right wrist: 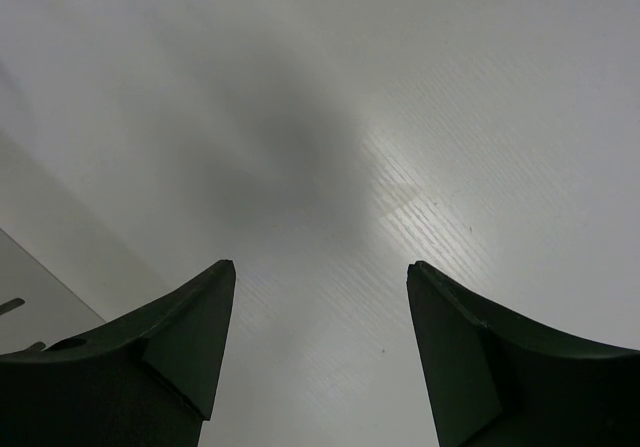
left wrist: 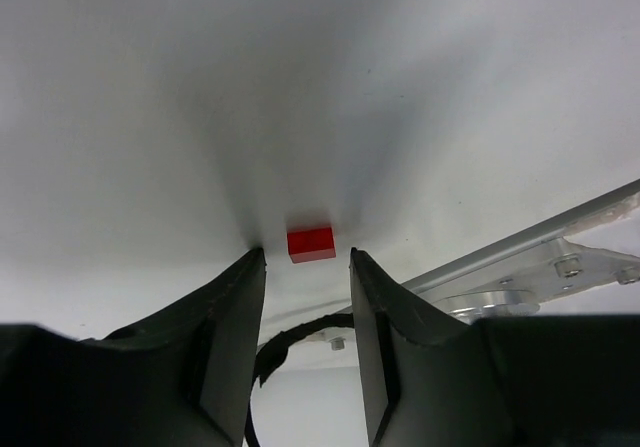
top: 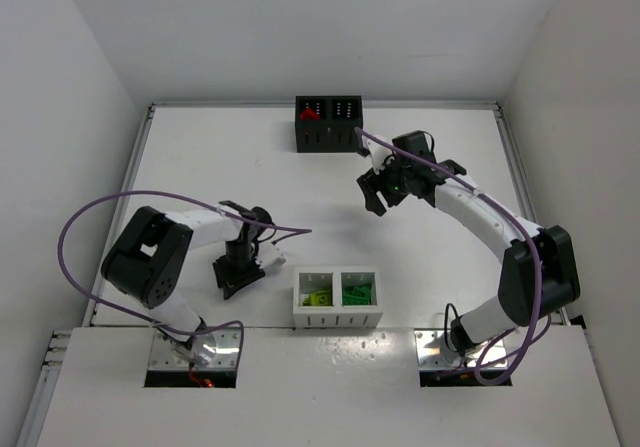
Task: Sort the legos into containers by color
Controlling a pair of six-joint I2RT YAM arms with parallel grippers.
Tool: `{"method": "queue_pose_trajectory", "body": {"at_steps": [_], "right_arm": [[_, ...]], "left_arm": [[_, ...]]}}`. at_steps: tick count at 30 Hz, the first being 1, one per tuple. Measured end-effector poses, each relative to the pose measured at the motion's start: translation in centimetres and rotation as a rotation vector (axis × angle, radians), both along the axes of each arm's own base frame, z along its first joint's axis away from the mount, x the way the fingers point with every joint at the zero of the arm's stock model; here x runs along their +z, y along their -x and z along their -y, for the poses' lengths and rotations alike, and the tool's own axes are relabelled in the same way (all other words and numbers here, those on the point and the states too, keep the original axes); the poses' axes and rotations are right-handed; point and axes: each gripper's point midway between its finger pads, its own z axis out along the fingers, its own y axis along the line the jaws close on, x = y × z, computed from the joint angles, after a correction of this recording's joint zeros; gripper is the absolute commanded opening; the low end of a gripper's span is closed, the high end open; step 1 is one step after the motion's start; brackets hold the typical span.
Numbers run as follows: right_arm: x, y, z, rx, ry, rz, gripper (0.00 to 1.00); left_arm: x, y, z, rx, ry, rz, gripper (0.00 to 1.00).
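A small red lego lies on the white table just beyond the tips of my left gripper, in line with the gap; the jaws are open and empty. In the top view my left gripper points down at the near left, and the brick is hidden under it. My right gripper hangs open and empty over bare table, below the black box, which holds a red lego in its left compartment. The white box holds lime green legos on the left and dark green legos on the right.
White walls enclose the table on three sides. A metal rail runs along the table edge close to my left gripper. Purple cables loop off both arms.
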Motion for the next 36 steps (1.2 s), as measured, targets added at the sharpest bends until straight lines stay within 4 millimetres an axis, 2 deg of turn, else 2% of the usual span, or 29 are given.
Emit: {"method": "queue_pose_trajectory", "body": {"at_steps": [7, 10, 20, 36], "right_arm": [[-0.1, 0.0, 0.0, 0.008, 0.006, 0.003, 0.70], [-0.1, 0.0, 0.1, 0.013, 0.010, 0.003, 0.70], [-0.2, 0.0, 0.2, 0.018, 0.022, 0.006, 0.70], [-0.3, 0.1, 0.3, 0.030, 0.032, 0.007, 0.70]], "left_arm": [[-0.1, -0.2, 0.7, -0.027, -0.023, 0.023, 0.43], [-0.2, -0.3, 0.7, -0.032, -0.038, 0.031, 0.39], [-0.3, -0.7, 0.5, -0.031, -0.068, 0.052, 0.34], [-0.3, -1.2, 0.6, -0.019, -0.066, 0.068, 0.10]]}}
